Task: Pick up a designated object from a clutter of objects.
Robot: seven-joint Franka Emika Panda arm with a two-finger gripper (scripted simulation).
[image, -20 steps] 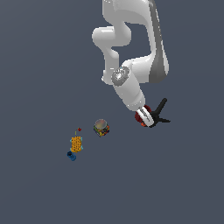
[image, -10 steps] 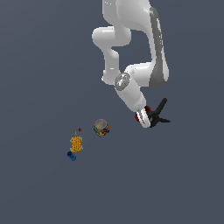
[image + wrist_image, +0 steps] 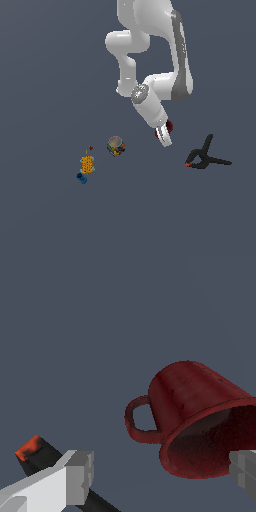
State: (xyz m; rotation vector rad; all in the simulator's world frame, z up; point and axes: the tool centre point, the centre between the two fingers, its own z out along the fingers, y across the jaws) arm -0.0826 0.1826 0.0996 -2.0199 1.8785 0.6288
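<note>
Now approach step judged in hand: gripper (image 3: 160, 476) spread wide, nothing held; red mug (image 3: 200, 416) lies tipped between fingers (image 3: 75, 476), beside black clamp (image 3: 205, 157). Lowering, then closing, judged needed.

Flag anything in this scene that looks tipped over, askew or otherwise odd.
The red mug lies on its side, its open mouth facing the wrist camera and its handle sticking out sideways. The gripper is open, one finger on each side of the rim. Part of the black clamp lies close by. Nothing looks spilled or damaged.
</note>
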